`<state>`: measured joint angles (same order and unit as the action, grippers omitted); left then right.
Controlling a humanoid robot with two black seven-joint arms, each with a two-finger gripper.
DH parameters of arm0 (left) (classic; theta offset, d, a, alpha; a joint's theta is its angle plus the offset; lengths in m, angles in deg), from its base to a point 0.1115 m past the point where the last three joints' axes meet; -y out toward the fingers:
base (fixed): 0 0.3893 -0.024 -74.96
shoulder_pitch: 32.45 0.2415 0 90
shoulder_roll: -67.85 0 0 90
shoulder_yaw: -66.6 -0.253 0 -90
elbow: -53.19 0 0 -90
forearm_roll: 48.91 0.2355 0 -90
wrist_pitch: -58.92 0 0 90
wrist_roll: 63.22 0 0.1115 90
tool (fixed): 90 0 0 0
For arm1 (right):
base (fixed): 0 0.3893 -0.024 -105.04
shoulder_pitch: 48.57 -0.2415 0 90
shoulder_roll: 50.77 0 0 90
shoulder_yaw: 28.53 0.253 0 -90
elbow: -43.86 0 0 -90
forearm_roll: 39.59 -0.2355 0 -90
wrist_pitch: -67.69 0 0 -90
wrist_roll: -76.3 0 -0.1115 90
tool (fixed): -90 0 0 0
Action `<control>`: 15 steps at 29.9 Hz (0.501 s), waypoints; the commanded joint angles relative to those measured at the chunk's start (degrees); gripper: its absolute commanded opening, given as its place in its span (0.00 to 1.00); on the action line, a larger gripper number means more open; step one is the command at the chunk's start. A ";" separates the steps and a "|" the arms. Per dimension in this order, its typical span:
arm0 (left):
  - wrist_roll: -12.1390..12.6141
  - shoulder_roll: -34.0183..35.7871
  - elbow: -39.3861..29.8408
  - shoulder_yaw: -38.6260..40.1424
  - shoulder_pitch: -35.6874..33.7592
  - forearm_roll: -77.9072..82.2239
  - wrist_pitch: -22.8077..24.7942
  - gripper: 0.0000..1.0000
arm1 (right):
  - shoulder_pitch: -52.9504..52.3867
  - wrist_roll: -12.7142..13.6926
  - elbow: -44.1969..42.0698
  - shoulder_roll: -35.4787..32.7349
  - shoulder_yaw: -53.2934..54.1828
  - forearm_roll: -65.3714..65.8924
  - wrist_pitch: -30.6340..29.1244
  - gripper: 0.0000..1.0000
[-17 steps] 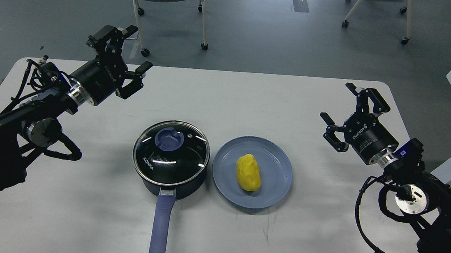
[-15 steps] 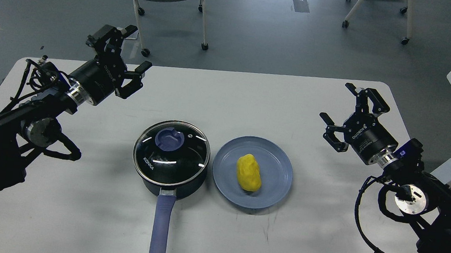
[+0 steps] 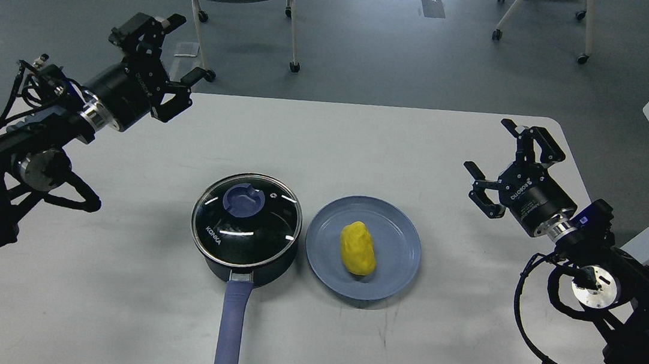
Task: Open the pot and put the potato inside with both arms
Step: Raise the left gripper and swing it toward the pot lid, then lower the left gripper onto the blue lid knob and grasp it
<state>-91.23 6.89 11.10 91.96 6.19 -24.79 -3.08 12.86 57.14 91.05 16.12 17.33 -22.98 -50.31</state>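
The left gripper (image 3: 160, 53) is spread wide, its black fingers splayed apart and holding nothing; it hangs over the far left corner of the table (image 3: 328, 146), well apart from the pot (image 3: 245, 228). The right gripper (image 3: 510, 165) is likewise wide open and empty, its hinged fingers fanned out above the right side of the table, well clear of the plate (image 3: 396, 244). Both have glossy black round bodies with white lettering, silver rings at the wrist and looped black cables trailing behind along the arms.

The pot sits near the middle of the table, slightly left, a dark round saucepan with its lid (image 3: 246, 217) still on. The lid is clear glass with a metal rim and a round blue knob (image 3: 243, 199) at its centre; light glints off the glass. A long, straight blue-purple handle (image 3: 230, 335) runs from the pot toward the near edge.

Just to the right of the pot lies the flat, round blue-grey plate with a shallow raised rim. The potato (image 3: 358, 248) rests on the middle of it, bright yellow, lumpy and oval, matte in surface.

The table top is smooth and white with rounded corners and a few faint scuffs near the plate
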 commanded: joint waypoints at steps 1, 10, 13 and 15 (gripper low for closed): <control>0.01 3.29 -4.64 0.22 -2.50 11.95 0.00 0.98 | 0.01 -0.01 0.01 -0.09 0.02 0.00 0.00 1.00; 0.01 12.00 -35.48 0.05 -4.45 53.51 0.00 0.98 | 0.10 -0.45 0.01 -0.18 0.11 0.00 0.00 1.00; 0.01 11.92 -39.73 -0.04 -4.36 66.90 0.00 0.98 | 0.10 -0.54 0.01 -0.18 0.20 0.00 0.00 1.00; 0.01 11.66 -40.70 -0.04 -4.27 75.84 0.00 0.98 | 0.10 -0.54 0.01 -0.44 0.20 0.00 0.00 1.00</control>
<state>-91.24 18.73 -27.26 91.95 1.71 38.55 -3.06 12.94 56.64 91.07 15.93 17.49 -22.98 -50.31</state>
